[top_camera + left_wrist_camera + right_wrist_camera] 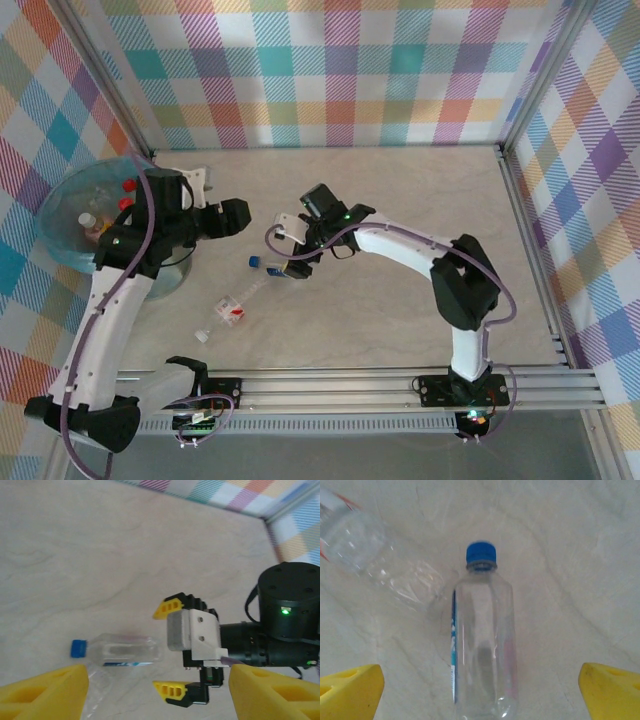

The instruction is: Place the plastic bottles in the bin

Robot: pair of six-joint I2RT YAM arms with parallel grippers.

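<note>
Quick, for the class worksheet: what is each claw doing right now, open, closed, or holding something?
Left claw: open, holding nothing.
Right claw: open wide, either side of the blue-capped bottle, not gripping it.

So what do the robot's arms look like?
Both arms are smooth white tubes, the left arm and the right arm, joined by chunky black joints. Thin purple cables loop along them. The fingers are bright yellow wedges with holes, and a little green light glows on one round black joint.

Pale marbled table (400,200), plaid walls (330,70)
</note>
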